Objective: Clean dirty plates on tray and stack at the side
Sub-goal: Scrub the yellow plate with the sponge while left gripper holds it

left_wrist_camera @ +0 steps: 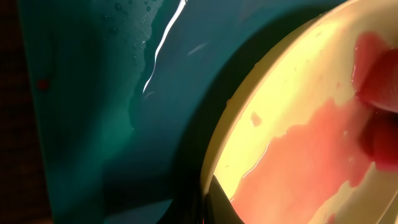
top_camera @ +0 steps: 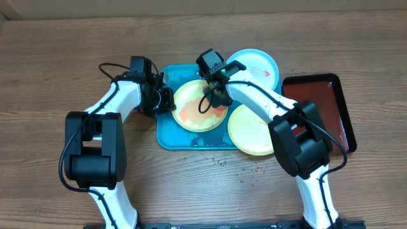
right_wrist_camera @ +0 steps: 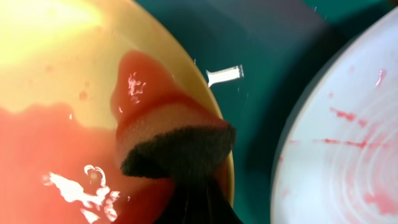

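R tool (right_wrist_camera: 194,198) w/ sponge (right_wrist_camera: 177,149) on saucy plate (top_camera: 191,116) in tray (top_camera: 168,137).

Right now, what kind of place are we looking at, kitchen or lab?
Probably a lab bench staged as a dishwashing station, not a real kitchen: a bare wooden table, a turquoise tray holding a sauce-smeared plate, and a sponge wiping it.

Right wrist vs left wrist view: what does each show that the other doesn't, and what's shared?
Only right wrist: the pale blue-white round plastic plate with red streaks, and the red-soaked sponge pinched in the right gripper. Only left wrist: droplets on the large turquoise plastic tray, and a left fingertip at a plate rim. Both: the pale yellow-green round plastic plate, smeared with red sauce, on that tray.
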`<action>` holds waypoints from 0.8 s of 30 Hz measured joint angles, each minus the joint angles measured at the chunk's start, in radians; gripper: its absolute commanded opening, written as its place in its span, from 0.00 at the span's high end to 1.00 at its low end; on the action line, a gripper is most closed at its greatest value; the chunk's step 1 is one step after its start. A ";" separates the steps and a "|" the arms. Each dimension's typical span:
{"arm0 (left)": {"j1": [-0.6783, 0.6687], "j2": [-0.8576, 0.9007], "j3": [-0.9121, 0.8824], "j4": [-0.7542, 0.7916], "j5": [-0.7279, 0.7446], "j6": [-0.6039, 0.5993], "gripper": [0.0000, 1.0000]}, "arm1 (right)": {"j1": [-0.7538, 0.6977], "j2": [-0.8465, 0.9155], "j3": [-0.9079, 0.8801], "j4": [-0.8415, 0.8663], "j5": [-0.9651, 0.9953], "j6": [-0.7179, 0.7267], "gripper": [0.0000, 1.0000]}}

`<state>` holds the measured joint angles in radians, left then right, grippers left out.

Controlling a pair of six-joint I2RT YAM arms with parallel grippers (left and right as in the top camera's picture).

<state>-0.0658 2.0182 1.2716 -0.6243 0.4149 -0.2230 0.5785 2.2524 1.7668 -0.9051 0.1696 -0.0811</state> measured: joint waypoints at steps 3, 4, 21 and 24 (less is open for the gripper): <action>0.000 0.000 0.000 0.000 0.000 0.008 0.96 | 0.000 0.000 0.022 -0.036 0.004 -0.032 0.96; 0.000 0.000 0.000 0.000 0.000 0.010 0.96 | 0.000 0.000 0.027 -0.041 0.006 -0.041 0.96; 0.000 0.000 0.000 -0.004 0.000 0.014 0.96 | -0.006 -0.002 0.034 0.006 -0.175 0.051 0.96; 0.000 0.000 0.000 -0.004 0.000 0.014 0.96 | -0.006 0.006 0.026 0.027 -0.237 0.130 0.96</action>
<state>-0.0658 2.0182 1.2716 -0.6281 0.4145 -0.2092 0.5720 2.2581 1.7927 -0.8780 -0.0669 0.0486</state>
